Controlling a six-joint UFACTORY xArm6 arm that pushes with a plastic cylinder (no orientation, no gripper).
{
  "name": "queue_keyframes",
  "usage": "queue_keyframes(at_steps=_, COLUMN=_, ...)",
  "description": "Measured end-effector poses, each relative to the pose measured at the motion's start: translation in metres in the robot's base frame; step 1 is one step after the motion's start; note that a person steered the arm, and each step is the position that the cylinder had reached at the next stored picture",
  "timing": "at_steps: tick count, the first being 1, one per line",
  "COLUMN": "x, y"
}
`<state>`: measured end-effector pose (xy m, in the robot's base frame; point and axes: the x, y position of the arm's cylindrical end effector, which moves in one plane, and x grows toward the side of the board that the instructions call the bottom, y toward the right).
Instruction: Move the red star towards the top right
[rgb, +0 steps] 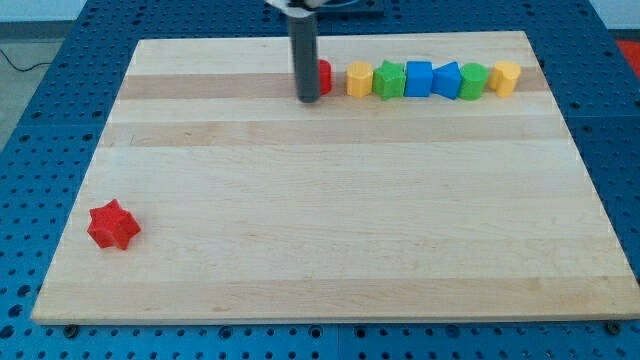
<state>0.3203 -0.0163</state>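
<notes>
The red star (112, 225) lies near the view's bottom left of the wooden board (330, 250), alone and far from the other blocks. My tip (308, 99) rests on the board near the view's top centre, at the left end of a row of blocks. It stands right against a red block (324, 76) that the rod mostly hides. The tip is far up and to the right of the red star.
A row runs rightward along the view's top: a yellow block (359, 78), a green star (389, 80), a blue cube (419, 79), a blue block (447, 80), a green block (473, 81) and a yellow block (505, 77). A blue perforated table (40, 150) surrounds the board.
</notes>
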Motion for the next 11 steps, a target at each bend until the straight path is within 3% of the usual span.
queue_keyframes(at_steps=1, x=0.001, y=-0.006)
queue_keyframes(at_steps=2, x=0.005, y=-0.062)
queue_keyframes(at_steps=3, x=-0.02, y=-0.084)
queue_keyframes(at_steps=4, x=0.022, y=-0.079)
queue_keyframes(at_steps=5, x=0.115, y=-0.054)
queue_keyframes(at_steps=6, x=0.197, y=-0.067)
queue_keyframes(at_steps=7, x=0.248, y=-0.14)
queue_keyframes(at_steps=8, x=0.261, y=-0.235)
queue_keyframes(at_steps=9, x=0.236, y=-0.266)
queue_keyframes(at_steps=10, x=0.181, y=-0.225)
queue_keyframes(at_steps=11, x=0.164, y=-0.196)
